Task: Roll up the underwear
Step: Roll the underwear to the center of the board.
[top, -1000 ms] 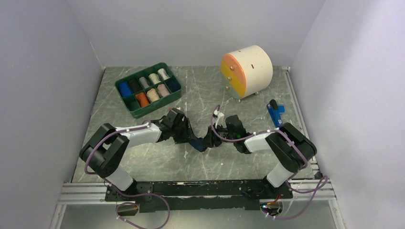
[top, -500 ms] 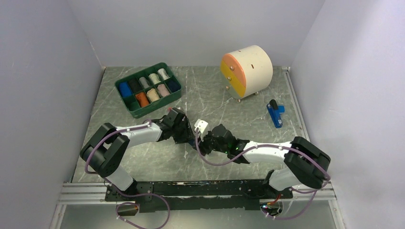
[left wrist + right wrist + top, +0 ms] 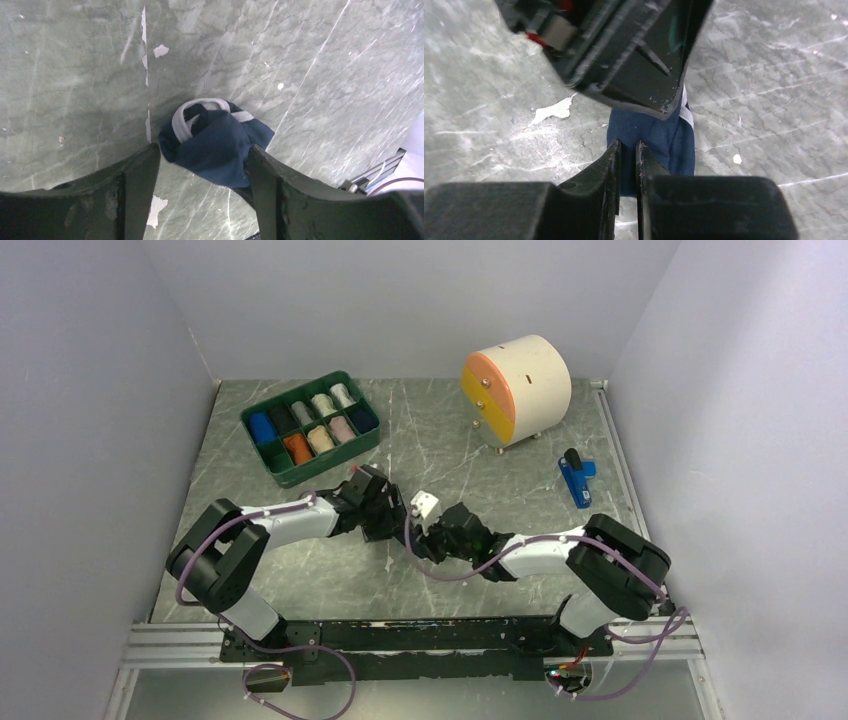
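The navy underwear (image 3: 215, 140) with white trim is bunched into a small bundle on the table. My left gripper (image 3: 200, 150) is open, with a finger on each side of the bundle. My right gripper (image 3: 628, 145) faces it from the other side, its fingers nearly together with a fold of the navy underwear (image 3: 671, 140) pinched between them. In the top view the left gripper (image 3: 392, 528) and right gripper (image 3: 432, 540) meet at mid-table and hide most of the cloth. An orange-rust roll (image 3: 297, 447) sits in the green tray.
A green tray (image 3: 292, 477) of several cloth rolls stands at the back left. A cream drum cabinet (image 3: 535, 380) with an orange and yellow front is at the back right, and a blue object (image 3: 575, 480) lies near the right edge. The left gripper's body (image 3: 624, 50) looms close above my right fingers.
My right gripper has turned and stayed close to the left gripper. The navy cloth, stretched between the two grippers earlier, is now bunched. The left arm has barely moved.
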Motion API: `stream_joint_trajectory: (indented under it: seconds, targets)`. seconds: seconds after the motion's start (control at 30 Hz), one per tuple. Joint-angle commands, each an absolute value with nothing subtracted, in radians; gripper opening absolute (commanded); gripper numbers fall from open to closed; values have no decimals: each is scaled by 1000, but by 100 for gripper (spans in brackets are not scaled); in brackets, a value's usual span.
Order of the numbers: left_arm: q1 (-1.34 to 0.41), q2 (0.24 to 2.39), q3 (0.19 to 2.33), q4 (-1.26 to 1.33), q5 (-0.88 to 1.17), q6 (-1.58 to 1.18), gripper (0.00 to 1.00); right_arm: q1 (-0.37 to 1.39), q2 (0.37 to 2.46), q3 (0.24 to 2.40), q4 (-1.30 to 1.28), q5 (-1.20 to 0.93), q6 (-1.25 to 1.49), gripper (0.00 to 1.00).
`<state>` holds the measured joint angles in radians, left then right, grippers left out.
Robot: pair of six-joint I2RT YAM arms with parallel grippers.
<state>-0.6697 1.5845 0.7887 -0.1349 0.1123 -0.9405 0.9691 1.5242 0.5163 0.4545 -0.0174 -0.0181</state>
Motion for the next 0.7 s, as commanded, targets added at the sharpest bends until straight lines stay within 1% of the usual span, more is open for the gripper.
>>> stream_joint_trajectory:
  seconds: [0.0,0.1,0.17,0.27,0.33,0.4,0.5,0.53,0.6,0.67]
  targets:
    - [-672,1528,765,-142,97,-948,75,849,1551,462,578,-247,209,12]
    - [-671,1493,718,-46,130,-978,79,760,1605,407,754,-428,396,12]
    - [-672,1490,690,28,163,-1002,80,725,1653,374,870,-495,506,12]
    - [-679,1518,676,92,196,-1018,79,683,1727,333,1051,-540,646,12]
    - [-689,1551,685,101,198,-1015,77,657,1783,305,1175,-571,718,12]
    - [-695,1583,706,89,189,-1009,73,632,1833,283,1274,-586,797,13]
    - [-701,1623,752,37,166,-997,62,603,1884,259,1398,-612,856,15]
    - [-703,1631,761,18,153,-995,56,598,1882,255,1407,-612,861,17]
    - [-704,1643,770,3,129,-996,49,592,1858,262,1362,-613,838,21]
    - [-703,1649,764,2,118,-1005,43,593,1806,288,1243,-603,776,28]
